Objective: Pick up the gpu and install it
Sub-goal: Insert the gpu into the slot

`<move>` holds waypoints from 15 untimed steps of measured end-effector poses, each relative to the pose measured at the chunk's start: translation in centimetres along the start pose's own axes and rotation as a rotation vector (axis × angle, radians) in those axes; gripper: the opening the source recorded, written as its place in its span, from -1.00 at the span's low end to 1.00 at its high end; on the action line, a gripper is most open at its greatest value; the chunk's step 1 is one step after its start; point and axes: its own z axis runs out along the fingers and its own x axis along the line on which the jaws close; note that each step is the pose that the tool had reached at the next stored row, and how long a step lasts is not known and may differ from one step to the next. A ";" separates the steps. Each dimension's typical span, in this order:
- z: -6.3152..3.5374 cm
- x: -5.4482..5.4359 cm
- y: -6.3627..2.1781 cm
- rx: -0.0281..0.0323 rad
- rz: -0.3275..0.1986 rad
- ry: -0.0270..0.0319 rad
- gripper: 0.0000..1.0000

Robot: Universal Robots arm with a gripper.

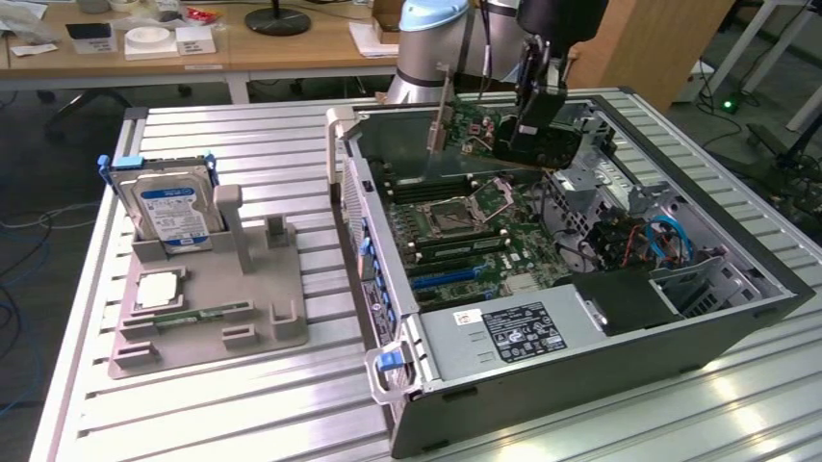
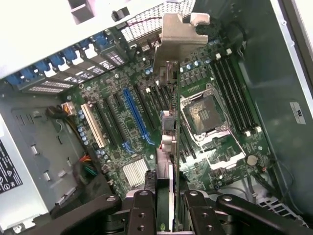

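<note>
The gpu [image 1: 473, 130] is a thin card with a silvery metal end. It hangs edge-down above the back part of the open computer case [image 1: 719, 322]. My gripper [image 1: 525, 135] is shut on it from above. In the wrist view the gpu [image 2: 173, 36] shows edge-on, running away from my gripper [image 2: 169, 198], with its metal bracket farthest from the fingers. Under it lies the green motherboard [image 2: 112, 161], and the card is not yet lined up with the expansion slots beside the long blue slot [image 2: 134, 112]. A gap still shows between the card and the board.
On the slatted table at the exterior view's left, a grey fixture [image 1: 276, 332] holds a hard drive [image 1: 167, 207], a memory stick [image 1: 192, 315] and a square chip [image 1: 157, 289]. Inside the case are the power supply [image 1: 514, 332], the CPU socket [image 1: 452, 219] and a cable bundle [image 1: 629, 241].
</note>
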 end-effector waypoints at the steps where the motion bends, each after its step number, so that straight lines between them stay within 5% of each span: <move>1: 0.06 0.0 0.00 0.0024 -0.010 -0.0012 -0.46; 8: 0.44 0.0 -0.01 0.0210 -0.108 -0.0098 -0.46; 15: 0.73 0.0 0.00 0.0229 -0.155 -0.0291 -0.46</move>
